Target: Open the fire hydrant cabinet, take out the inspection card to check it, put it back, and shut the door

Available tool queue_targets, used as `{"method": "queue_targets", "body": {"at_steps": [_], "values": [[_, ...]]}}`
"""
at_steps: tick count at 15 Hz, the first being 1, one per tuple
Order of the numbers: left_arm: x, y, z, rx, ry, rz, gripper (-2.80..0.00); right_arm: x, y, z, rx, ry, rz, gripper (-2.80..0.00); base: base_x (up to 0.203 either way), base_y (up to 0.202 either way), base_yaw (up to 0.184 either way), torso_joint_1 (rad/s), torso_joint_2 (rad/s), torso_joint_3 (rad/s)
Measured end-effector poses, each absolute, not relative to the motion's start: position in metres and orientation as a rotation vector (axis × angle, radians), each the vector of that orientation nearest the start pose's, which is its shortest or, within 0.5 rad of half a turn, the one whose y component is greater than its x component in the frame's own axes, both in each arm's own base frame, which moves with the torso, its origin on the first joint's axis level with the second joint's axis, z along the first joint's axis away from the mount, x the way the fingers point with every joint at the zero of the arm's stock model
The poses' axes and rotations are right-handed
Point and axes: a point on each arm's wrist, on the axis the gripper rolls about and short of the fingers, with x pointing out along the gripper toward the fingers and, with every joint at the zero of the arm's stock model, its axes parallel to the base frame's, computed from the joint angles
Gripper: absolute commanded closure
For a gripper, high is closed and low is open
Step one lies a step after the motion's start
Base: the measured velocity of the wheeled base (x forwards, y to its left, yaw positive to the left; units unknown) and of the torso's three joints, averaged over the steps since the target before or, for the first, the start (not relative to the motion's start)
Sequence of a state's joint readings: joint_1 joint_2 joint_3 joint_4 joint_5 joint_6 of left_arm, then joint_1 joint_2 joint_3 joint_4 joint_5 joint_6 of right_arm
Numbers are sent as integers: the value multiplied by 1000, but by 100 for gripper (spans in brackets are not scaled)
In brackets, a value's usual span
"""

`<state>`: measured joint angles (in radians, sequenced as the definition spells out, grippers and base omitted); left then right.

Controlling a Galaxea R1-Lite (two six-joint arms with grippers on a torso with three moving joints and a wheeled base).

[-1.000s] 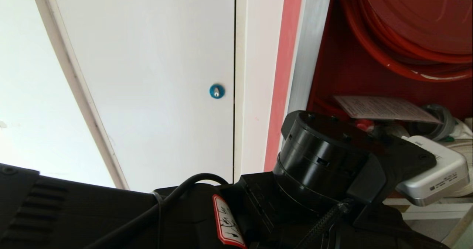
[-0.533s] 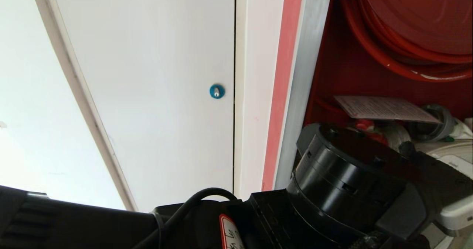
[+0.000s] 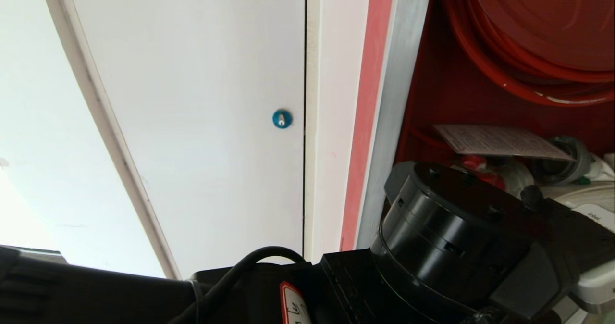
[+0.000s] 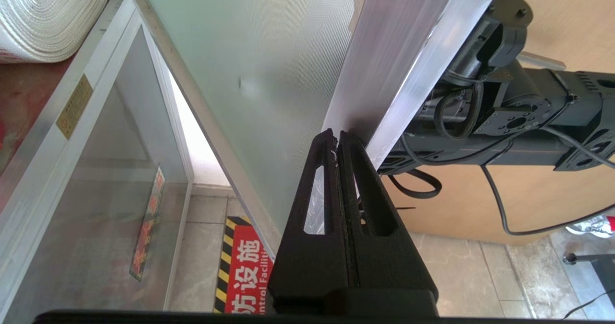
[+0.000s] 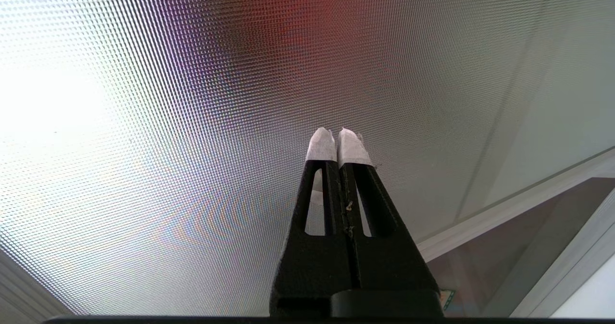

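Note:
The fire hydrant cabinet (image 3: 395,98) stands open, showing its red inside and red hose reel (image 3: 538,35). The inspection card (image 3: 499,141) lies flat above the red valve (image 3: 473,162), with no gripper on it. My left arm's wrist (image 3: 456,247) reaches in front of the opening. My left gripper (image 4: 336,134) is shut and empty, its tips right at the silver frame edge (image 4: 389,50) of the door (image 4: 264,74). My right gripper (image 5: 338,134) is shut, its white-taped tips close to the door's frosted glass (image 5: 192,122).
A plain white panel with a blue round lock (image 3: 282,118) is left of the cabinet. A white rolled hose (image 4: 48,16) lies inside. Below it are a glass panel with a red label (image 4: 149,218) and a red floor sign (image 4: 245,276). My right arm (image 4: 519,112) shows past the door's edge.
My left arm's wrist has swung right and lower in the head view, uncovering more of the cabinet frame. The card and the right arm have not moved.

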<state>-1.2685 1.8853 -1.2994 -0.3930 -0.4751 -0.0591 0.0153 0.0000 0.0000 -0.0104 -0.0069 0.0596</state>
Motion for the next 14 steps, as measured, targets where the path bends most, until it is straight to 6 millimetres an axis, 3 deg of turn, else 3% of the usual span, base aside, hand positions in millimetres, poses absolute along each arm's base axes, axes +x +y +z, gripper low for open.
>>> {"method": "queue_targets", "body": {"at_steps": [4,7,10,14], "values": [[111,-361,230,44,262,-1704,0,-23,-1,77,60,-10,10,0,0,0,0,0,0,0],[146,-346,225,37,276,-1601,0,-23,-1,77,60,-10,9,0,0,0,0,0,0,0],[189,-305,217,32,314,-1445,0,-23,-1,77,60,-10,10,0,0,0,0,0,0,0],[217,-220,207,40,354,-1222,0,-23,-1,77,60,-10,8,0,0,0,0,0,0,0]]}}
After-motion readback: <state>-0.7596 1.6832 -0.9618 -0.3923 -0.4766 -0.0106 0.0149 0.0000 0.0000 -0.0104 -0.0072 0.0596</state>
